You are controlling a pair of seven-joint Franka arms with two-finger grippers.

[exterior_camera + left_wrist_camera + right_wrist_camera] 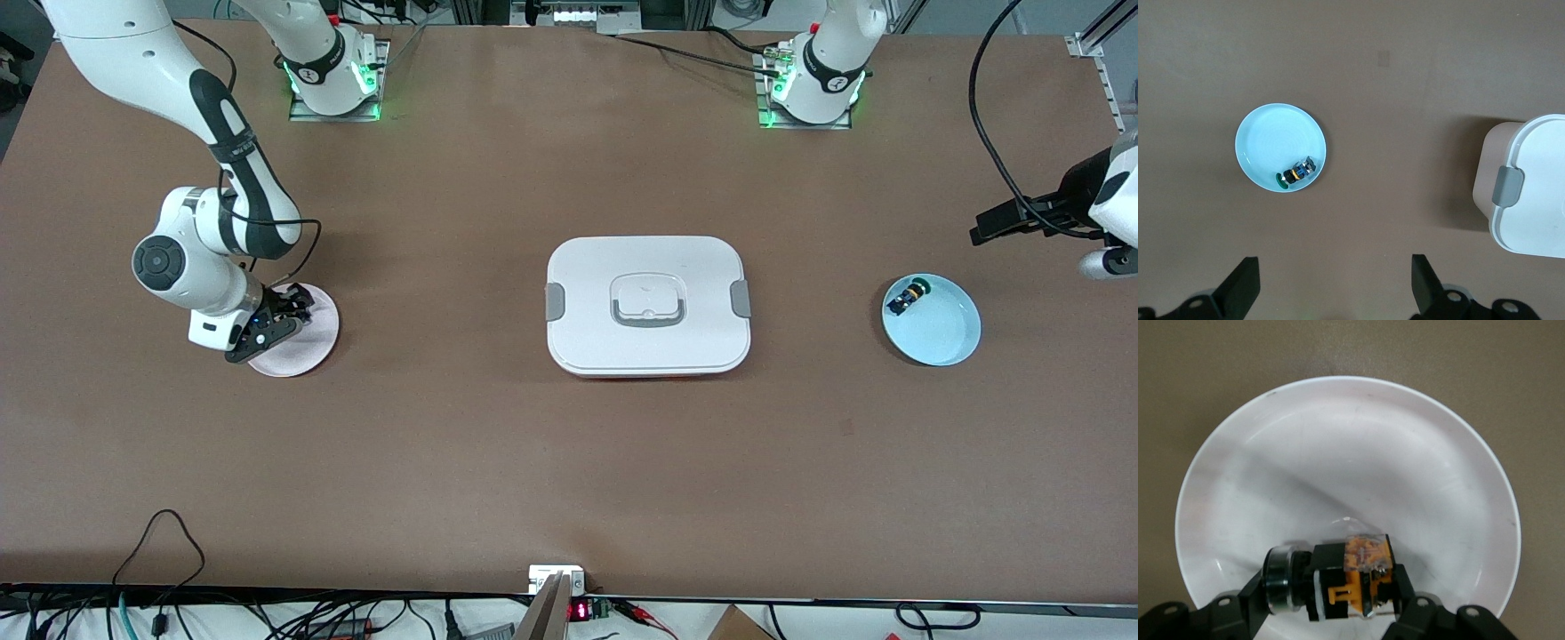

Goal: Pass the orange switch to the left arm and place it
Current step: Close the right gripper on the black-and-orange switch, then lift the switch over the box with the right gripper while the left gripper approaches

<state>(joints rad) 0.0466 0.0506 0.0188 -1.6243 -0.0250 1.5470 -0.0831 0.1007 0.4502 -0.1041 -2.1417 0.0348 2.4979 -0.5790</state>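
Note:
The orange switch (pixel 1351 577) lies on its side on a pale pink round plate (pixel 313 342) at the right arm's end of the table. My right gripper (pixel 283 313) is down on that plate and shut on the switch, one finger (pixel 1255 597) at its round face and the other at its back end. In the front view the gripper hides the switch. My left gripper (pixel 996 222) hangs open and empty over the table at the left arm's end. The white lidded box (pixel 587 284) sits mid-table between the arms; its clip end shows in the left wrist view (pixel 1538 193).
A light blue plate (pixel 942 329) near the left arm's end holds the small component with a green cap (pixel 909 296); both show in the left wrist view, plate (pixel 1271 137) and component (pixel 1297 172). Cables and equipment run along the table's front edge.

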